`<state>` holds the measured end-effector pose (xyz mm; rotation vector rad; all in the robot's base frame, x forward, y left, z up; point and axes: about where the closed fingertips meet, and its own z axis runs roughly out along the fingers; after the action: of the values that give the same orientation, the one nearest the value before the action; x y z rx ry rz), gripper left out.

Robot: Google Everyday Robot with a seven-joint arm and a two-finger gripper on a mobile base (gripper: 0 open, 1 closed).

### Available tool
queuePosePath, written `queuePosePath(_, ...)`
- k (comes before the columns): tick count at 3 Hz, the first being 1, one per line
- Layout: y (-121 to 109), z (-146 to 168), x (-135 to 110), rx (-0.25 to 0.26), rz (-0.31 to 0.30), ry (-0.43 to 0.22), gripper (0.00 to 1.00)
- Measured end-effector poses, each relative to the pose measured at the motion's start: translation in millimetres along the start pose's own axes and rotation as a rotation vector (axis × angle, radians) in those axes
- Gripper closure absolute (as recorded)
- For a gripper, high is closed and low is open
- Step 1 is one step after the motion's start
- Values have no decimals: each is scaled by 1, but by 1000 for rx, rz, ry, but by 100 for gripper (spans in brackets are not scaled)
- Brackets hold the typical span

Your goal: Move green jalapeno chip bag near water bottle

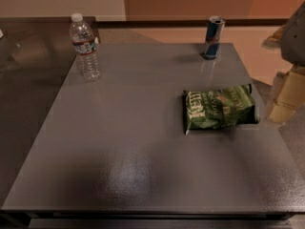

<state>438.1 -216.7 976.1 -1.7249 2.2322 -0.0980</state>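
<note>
**Chip bag flat on the table's right side, gripper at the frame's right edge**

Camera view: The gripper [296, 32] shows as a smooth pale-grey bulk at the upper right, cut off by the edge of the frame and lying beyond the table's far right corner. Whether it is open or closed cannot be told. It touches nothing that can be seen.

The green jalapeno chip bag [220, 108] lies flat on the right half of the table [143, 147], below and to the left of the gripper and close to it in the view. Its long side runs left to right, and its right end comes close to the table's right edge. The foil is dark green, crinkled and glossy, with large white lettering near the left end and a small red-orange mark near the middle. The lettering is too blurred to read.

The water bottle [86, 49] stands upright near the far left corner, well apart from the bag. It is clear ribbed plastic with a white cap and a narrow label band. A slim blue-and-silver can [213, 37] stands upright near the far edge, beyond the bag.

The table top is a flat grey square with a fine matte grain and a soft sheen towards the near edge. A darker brown surface [24, 104] adjoins it on the left. Below the gripper's grey bulk are its pale yellowish blocky fingers [288, 97], partly cut off.
</note>
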Motion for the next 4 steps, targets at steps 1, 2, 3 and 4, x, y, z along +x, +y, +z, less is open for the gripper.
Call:
queuePosePath(1,0,0,0,0,0,0,0)
queuePosePath(2,-2,11,-6,-1,-9,-21,0)
queuePosePath(3,-5,32,-9,0,-18,-56,0)
queuePosePath(4,-12,63,-12,-26,-28,-92,0)
